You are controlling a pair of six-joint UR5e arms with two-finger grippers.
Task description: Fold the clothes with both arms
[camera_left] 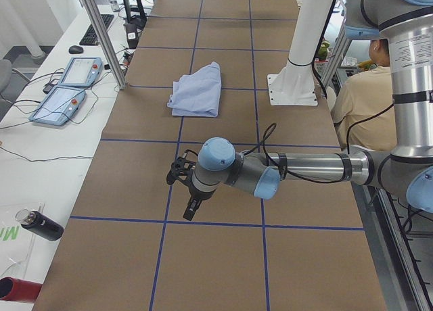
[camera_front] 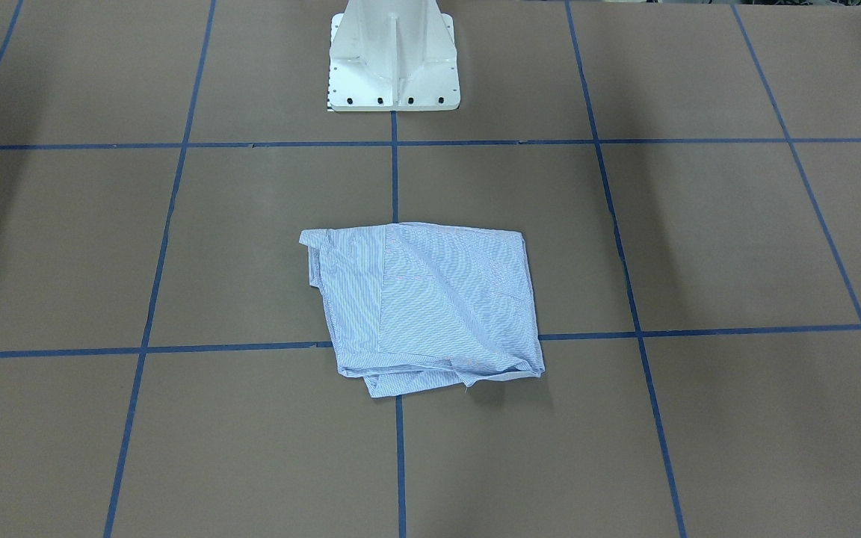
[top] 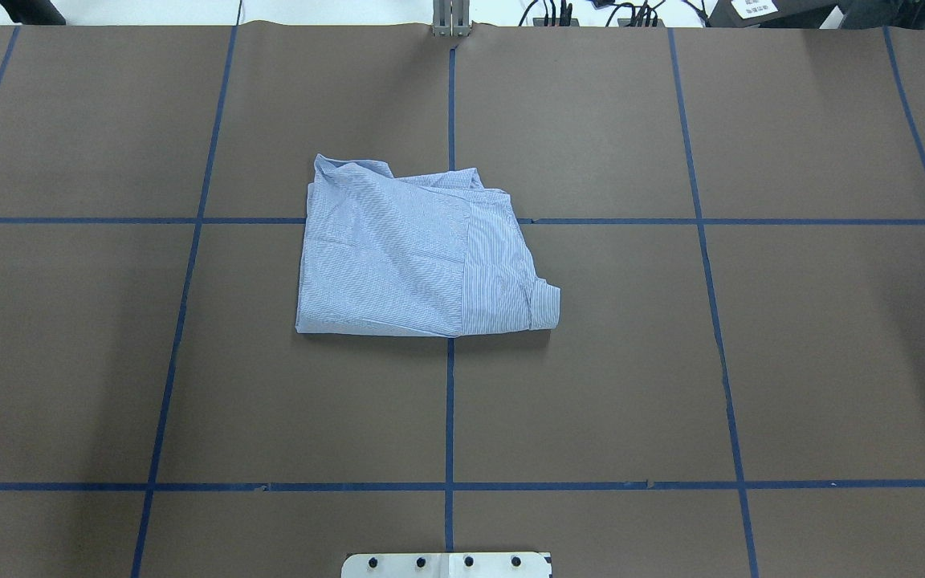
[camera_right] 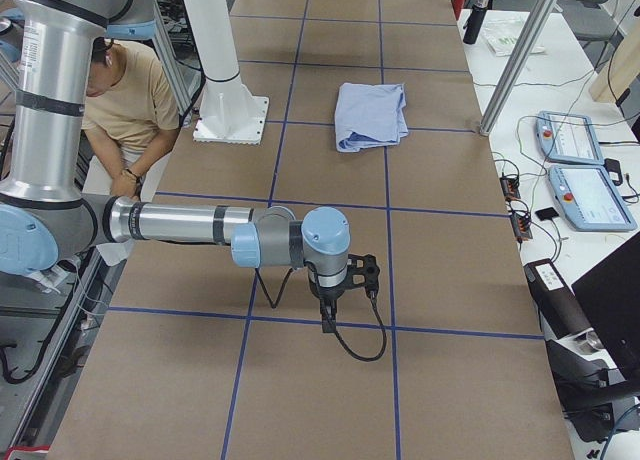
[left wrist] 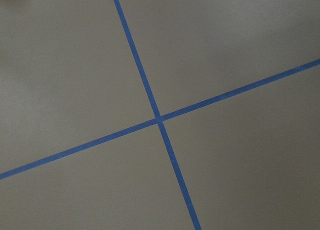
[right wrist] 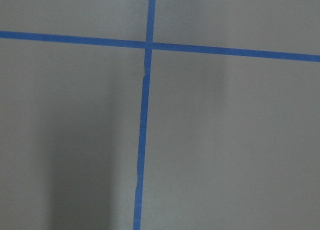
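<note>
The clothes are one light blue-and-white striped shirt, folded into a rough square and lying flat near the table's middle. It also shows far off in both side views. Neither arm touches it. My left gripper hangs well above the table's left end, pointing down, far from the shirt. My right gripper hangs the same way over the right end. Both show only in the side views, so I cannot tell whether they are open or shut. Both wrist views show only tape lines.
Brown table cover with a blue tape grid. The white pedestal base stands at the robot's edge. A seated person is behind the pedestal. Pendants, a bottle and cables lie on the side bench.
</note>
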